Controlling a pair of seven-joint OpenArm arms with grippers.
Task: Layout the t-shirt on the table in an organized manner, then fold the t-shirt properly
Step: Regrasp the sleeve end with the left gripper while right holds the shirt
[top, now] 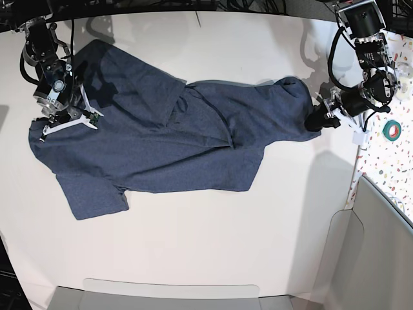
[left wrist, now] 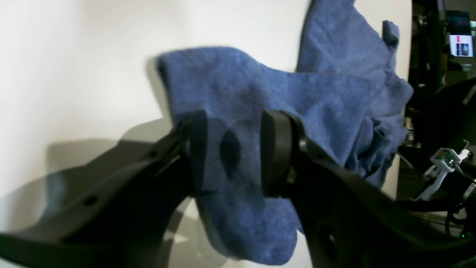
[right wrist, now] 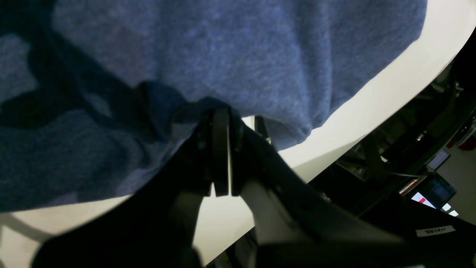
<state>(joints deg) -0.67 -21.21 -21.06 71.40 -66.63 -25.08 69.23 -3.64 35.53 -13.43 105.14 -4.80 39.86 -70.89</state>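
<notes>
The dark blue t-shirt [top: 193, 135] lies spread across the white table [top: 213, 245], partly folded over itself in the middle. At its right end my left gripper [top: 316, 121] hovers by a bunched corner. In the left wrist view that gripper [left wrist: 234, 152] stands open, its fingers [left wrist: 275, 152] wide apart with the t-shirt [left wrist: 260, 93] showing between them on the table [left wrist: 74, 56]. My right gripper [top: 46, 126] is at the shirt's left edge. In the right wrist view it [right wrist: 221, 111] is shut, with a fold of the t-shirt [right wrist: 223, 48] bunched at its tips above the table [right wrist: 390, 93].
A speckled strip [top: 393, 155] runs along the table's right side with a green tape roll [top: 391, 130] on it. A grey bin wall [top: 374, 245] stands at the lower right, and a grey tray edge [top: 174, 290] lines the front. Beyond the table's edge are cables and a monitor [left wrist: 461, 44].
</notes>
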